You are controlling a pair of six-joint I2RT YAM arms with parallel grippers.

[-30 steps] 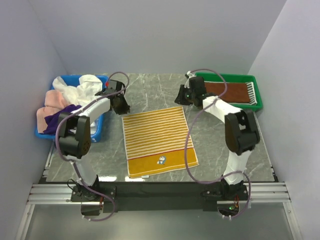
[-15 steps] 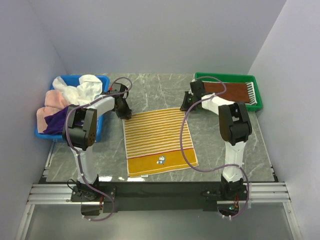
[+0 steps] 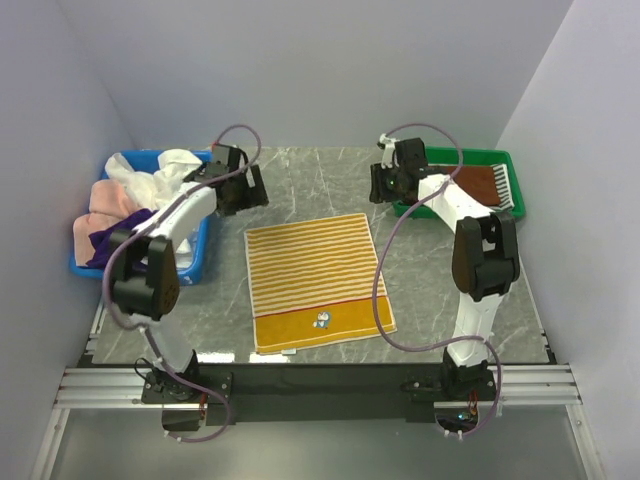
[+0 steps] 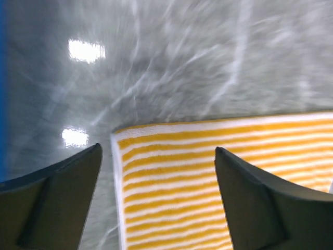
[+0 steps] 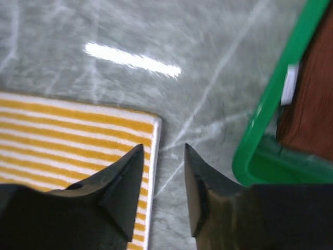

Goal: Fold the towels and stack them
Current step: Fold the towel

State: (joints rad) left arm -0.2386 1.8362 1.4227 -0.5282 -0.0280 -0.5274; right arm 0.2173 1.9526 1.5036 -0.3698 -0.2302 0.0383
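left claw [image 3: 245, 195] hangs released near the far left corner of the yellow-white striped towel [image 3: 315, 280]. in the left wrist view we see its two fingers spread wide with that corner lying between them, nothing gripped. to its left stands a blue bin [image 3: 196, 262] heaped with a white towel [image 3: 165, 180], a pink towel [image 3: 105, 205] and a purple towel [image 3: 115, 245]. at centre the striped towel lies flat and unfolded on the grey marble counter [image 3: 450, 290], with a small cartoon emblem [image 3: 322, 321] on its solid yellow band, the end nearest the arm bases. right claw [image 3: 385, 185] hangs near the towel's far right corner. in the right wrist view we find its fingers [image 5: 119, 177] only narrowly parted, holding nothing, over bare counter just beside the towel's edge. at far right a green tray [image 3: 480, 153] holds a brown towel [image 3: 450, 180] laid flat.
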